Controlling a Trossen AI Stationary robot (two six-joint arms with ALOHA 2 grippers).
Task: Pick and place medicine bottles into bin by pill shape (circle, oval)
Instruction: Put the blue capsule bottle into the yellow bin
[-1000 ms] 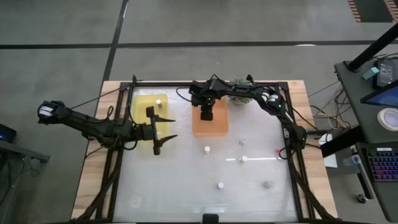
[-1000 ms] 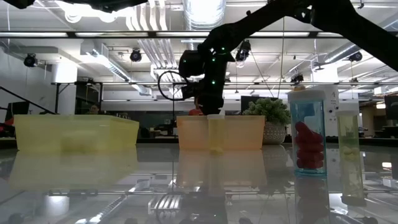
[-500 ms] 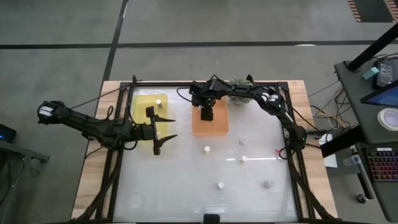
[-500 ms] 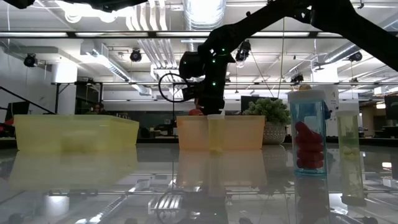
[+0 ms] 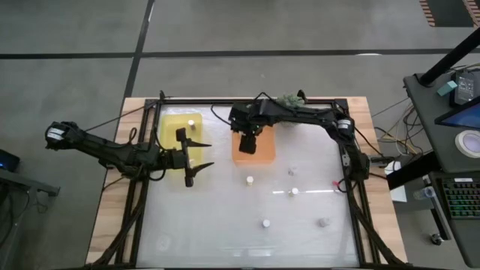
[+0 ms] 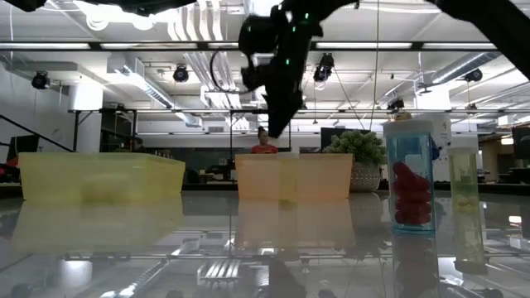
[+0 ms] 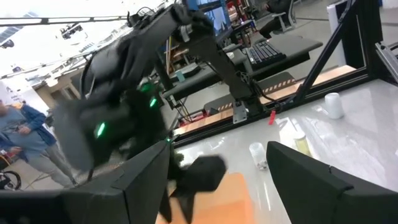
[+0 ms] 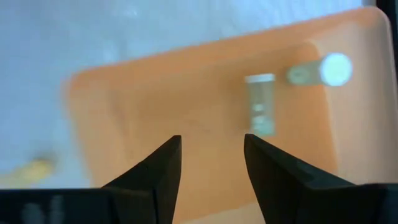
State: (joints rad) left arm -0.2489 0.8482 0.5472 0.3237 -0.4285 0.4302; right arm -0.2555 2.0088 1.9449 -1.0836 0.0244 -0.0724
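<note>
At the far middle of the counter [image 5: 225,225] sits an orange bin [image 5: 253,150], and the right wrist view shows two medicine bottles lying inside it: a clear one on its side [image 8: 259,111] and another seen cap-end on [image 8: 323,70]. Just to its left stands a yellow bin [image 5: 174,129] with one white-capped bottle [image 5: 192,122] near its far edge. Loose bottles remain on the open counter: one just in front of the orange bin [image 5: 249,180], two more near the middle right [image 5: 294,191] [image 5: 291,172], one toward the near edge [image 5: 265,223] and a greyish one to its right [image 5: 323,222]. In the low view a tall clear bottle holding red pills [image 6: 411,175] and a slimmer one with yellowish contents [image 6: 464,186] stand close to the camera. The right pincer [image 5: 247,144] hangs above the orange bin with its arm reaching in from the right along the far edge; its fingers [image 8: 152,171] are spread apart and hold nothing. The left pincer [image 5: 198,157] hovers over the near edge of the yellow bin, its arm stretched in from the left, its fingers [image 5: 199,144] parted wide and empty. A spiky green plant ball [image 5: 289,99] sits at the counter's far edge.
</note>
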